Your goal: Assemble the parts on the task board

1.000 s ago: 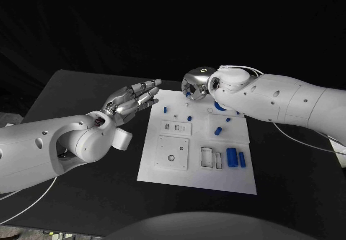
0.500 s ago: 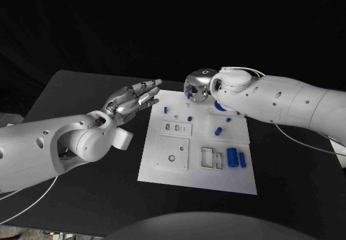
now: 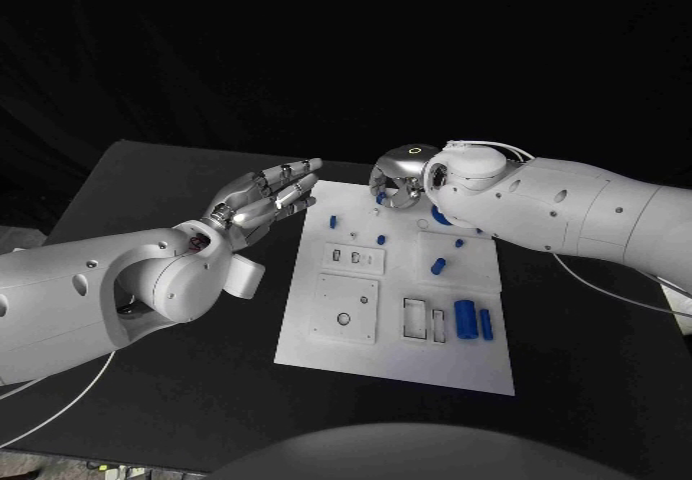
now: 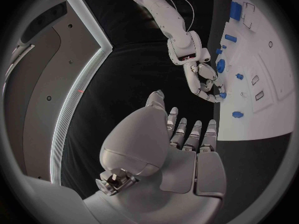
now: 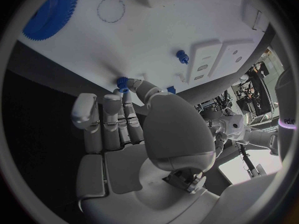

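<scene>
Right hand (image 5: pixel 134 129) at the task board's (image 3: pixel 332 330) far edge, thumb and a fingertip pinching a small blue gear (image 5: pixel 122 81). Left hand (image 3: pixel 267 205) hovers off the left edge, fingers straight, together, holding nothing. Risk: shallow fingertip pinch, so the gear may slip or tilt as it is set down.

Left hand (image 3: pixel 267 203) spread; right hand (image 3: pixel 398 176) curled.

Parts (image 3: pixel 464 316) lie on the task board (image 3: pixel 397 355), mid-table (image 3: pixel 159 180).

Head camera looks down; wrist cameras sit close; all share the task board (image 3: pixel 392 300).
</scene>
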You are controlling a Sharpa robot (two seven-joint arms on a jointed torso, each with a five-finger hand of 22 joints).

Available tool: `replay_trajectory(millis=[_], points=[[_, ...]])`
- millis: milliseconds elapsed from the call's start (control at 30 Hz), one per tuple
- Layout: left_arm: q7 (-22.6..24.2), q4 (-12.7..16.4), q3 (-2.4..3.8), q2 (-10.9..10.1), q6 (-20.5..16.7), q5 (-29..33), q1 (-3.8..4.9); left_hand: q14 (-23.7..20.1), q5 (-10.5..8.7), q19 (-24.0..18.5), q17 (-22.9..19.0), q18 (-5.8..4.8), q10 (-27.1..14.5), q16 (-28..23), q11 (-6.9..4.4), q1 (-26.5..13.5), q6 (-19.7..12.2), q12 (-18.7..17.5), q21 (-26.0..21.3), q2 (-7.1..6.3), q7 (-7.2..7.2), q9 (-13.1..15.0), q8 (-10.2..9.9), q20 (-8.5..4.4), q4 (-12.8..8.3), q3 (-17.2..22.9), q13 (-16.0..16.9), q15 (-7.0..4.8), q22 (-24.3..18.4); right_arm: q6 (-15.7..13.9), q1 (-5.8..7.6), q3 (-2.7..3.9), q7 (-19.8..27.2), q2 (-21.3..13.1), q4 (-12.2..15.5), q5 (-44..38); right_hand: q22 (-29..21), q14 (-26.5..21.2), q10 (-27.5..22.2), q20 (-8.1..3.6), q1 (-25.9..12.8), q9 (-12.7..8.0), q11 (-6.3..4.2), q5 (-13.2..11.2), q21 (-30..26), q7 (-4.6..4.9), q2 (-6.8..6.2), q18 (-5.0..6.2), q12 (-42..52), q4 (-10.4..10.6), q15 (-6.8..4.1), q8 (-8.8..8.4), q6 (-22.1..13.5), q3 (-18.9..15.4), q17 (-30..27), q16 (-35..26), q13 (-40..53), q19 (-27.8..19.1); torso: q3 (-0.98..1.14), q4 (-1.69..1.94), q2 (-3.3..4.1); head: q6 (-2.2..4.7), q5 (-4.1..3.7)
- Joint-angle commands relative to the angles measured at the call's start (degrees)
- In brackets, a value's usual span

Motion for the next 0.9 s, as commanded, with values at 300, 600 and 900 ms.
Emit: replay_trajectory(millis=[300, 600, 900], points=[[0.2, -0.2, 0.05, 0.3, 1.1, -0.3, 0.02, 0.1, 0.4, 0.5, 0.1, -0.17, 0.1, 0.3, 0.5, 0.6, -0.2, 0.2, 0.4, 0.07, 0.36, 0.1, 0.3, -0.05, 0.0, 0.5, 0.1, 0.34, 0.1, -1.5, -0.22, -0.02, 0.1, -0.5, 0.4, 0.3, -3.8, -5.2, -14.2, 1.28, 0.9, -12.0, 0.82, -11.2, -7.1, -6.17, -0.6, 0.69, -12.3, 1.5, 1.09, -5.27, -18.3, -6.0, -6.5, -4.4, -4.6, -4.7, -0.01, 0.16, 0.02, -0.03, -0.06], [0.6, -0.5, 0.05, 0.2, 1.2, -1.0, -0.01, 0.1, 0.46, 0.6, 0.1, -0.26, 0.1, 0.5, 0.71, 0.8, -0.2, 0.3, 0.5, 0.06, 0.55, 0.0, 0.3, -0.02, 0.0, 0.6, 0.1, 0.5, 0.1, -12.7, 0.3, -0.02, 4.6, -6.3, 5.9, 4.8, -4.5, -6.8, -11.9, 1.6, 3.8, -15.7, 1.09, -12.1, -10.4, -5.3, -0.07, 1.1, -11.4, 5.2, 1.34, -4.65, -16.4, -10.3, -8.3, -5.4, -4.2, -5.7, -0.02, -0.16, -0.11, 0.57, 0.14], [0.8, -0.6, 0.04, -0.1, 1.0, -1.9, -0.1, 0.2, 0.48, 0.6, 0.1, -0.29, 0.1, 0.6, 0.75, 0.8, -0.2, 0.3, 0.5, 0.05, 0.6, 0.1, 0.3, -0.02, 0.0, 0.6, 0.1, 0.56, 0.1, -17.3, 2.04, -0.08, 6.2, -18.9, 17.1, 7.8, -14.7, -11.8, 11.7, 1.99, 5.5, -15.2, -1.25, -10.0, -27.8, -1.05, 1.43, 3.64, 12.0, 5.2, 0.7, -1.81, -3.9, -9.4, -14.1, -14.2, 7.7, -16.9, -0.11, -1.03, -0.3, 0.71, 0.39]])
